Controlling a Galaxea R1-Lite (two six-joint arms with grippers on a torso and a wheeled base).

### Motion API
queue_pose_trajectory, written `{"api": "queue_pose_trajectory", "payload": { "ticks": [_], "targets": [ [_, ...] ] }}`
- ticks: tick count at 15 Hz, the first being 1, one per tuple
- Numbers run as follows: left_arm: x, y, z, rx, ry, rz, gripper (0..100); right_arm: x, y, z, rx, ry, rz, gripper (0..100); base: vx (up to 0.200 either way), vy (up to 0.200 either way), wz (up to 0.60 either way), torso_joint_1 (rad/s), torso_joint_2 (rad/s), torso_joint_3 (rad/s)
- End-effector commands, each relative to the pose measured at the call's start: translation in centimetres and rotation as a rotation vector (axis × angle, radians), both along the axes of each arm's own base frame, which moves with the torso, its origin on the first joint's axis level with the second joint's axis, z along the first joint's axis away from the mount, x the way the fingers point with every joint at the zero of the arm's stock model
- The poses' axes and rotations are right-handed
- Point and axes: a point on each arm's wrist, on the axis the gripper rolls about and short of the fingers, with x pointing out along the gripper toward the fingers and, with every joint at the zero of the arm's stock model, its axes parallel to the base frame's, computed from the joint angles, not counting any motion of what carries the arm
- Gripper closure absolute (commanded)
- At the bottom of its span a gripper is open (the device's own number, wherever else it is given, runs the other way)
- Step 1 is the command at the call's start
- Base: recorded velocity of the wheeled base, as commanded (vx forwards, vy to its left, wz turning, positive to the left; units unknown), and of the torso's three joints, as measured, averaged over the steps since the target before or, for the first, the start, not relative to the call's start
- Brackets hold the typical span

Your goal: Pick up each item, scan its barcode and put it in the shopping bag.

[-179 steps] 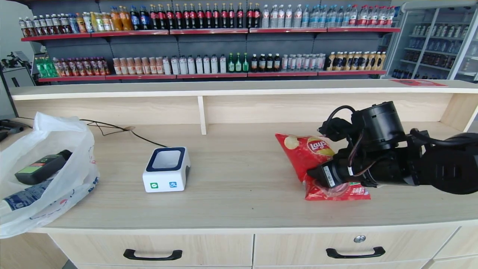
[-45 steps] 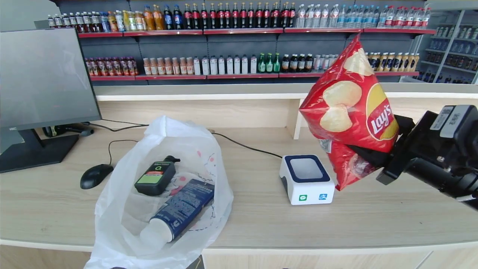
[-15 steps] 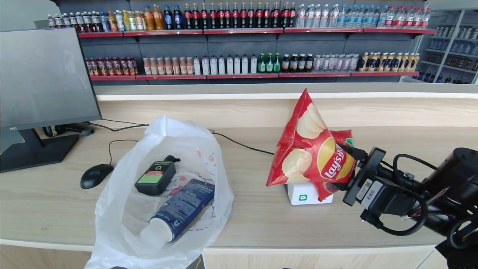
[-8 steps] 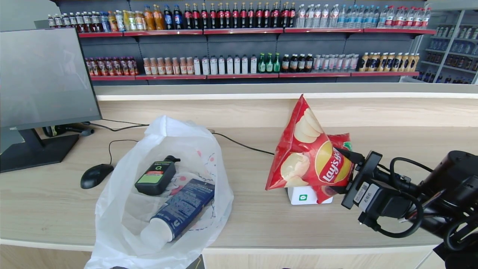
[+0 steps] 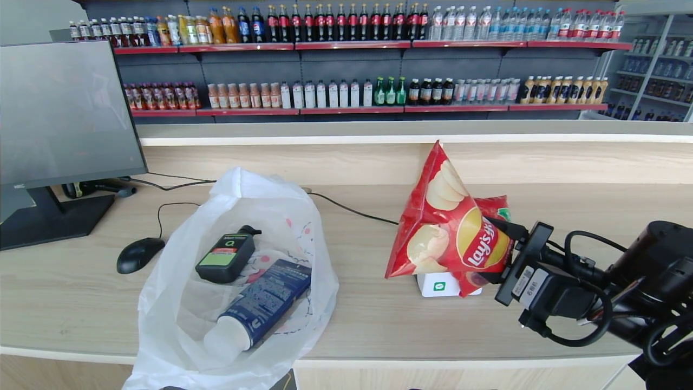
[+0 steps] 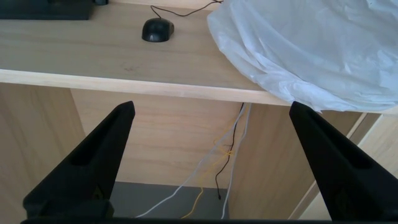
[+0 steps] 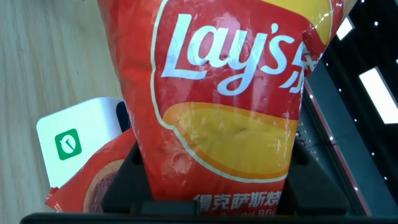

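Holding the chips bag (image 5: 449,227) over the scanner (image 5: 441,284), the right gripper (image 5: 499,252) clamps it firmly; I would tilt the barcode side slowly downward. The left gripper (image 6: 211,109) hangs open at near left.

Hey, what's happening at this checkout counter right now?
The right gripper holds a red chip bag over the white scanner on the counter, apparently to scan it. The white shopping bag lies open nearby with a dark bottle and a blue tube inside. The left gripper hangs open just off the counter's front edge.
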Motion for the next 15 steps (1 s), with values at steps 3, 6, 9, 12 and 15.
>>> {"api": "queue_pose_trajectory", "payload": {
  "ticks": [3, 6, 9, 12, 15],
  "targets": [
    [-0.01, 0.0, 0.01, -0.002, -0.001, 0.002, 0, 0.0, 0.01, 0.0, 0.001, 0.0, -0.001, 100, 0.0, 0.0, 0.0, 0.0, 0.0, 0.0],
    [0.01, 0.0, -0.04, -0.002, 0.001, 0.0, 0, -0.01, 0.05, -0.07, 0.0, 0.003, 0.001, 100, 0.0, 0.0, 0.0, 0.0, 0.0, 0.0],
    [-0.01, 0.0, 0.01, 0.0, -0.001, 0.0, 0, 0.04, 0.06, -0.01, 0.002, 0.002, -0.002, 100, 0.0, 0.0, 0.0, 0.0, 0.0, 0.0],
    [-0.01, 0.0, 0.01, 0.0, -0.001, 0.0, 0, 0.11, 0.25, 0.24, 0.019, 0.005, 0.006, 100, 0.0, 0.0, 0.0, 0.0, 0.0, 0.0],
    [-0.01, 0.0, 0.01, -0.002, -0.001, 0.0, 0, -0.14, 0.42, 0.69, 0.042, 0.006, 0.018, 100, 0.0, 0.0, 0.0, 0.0, 0.0, 0.0]
  ]
}}
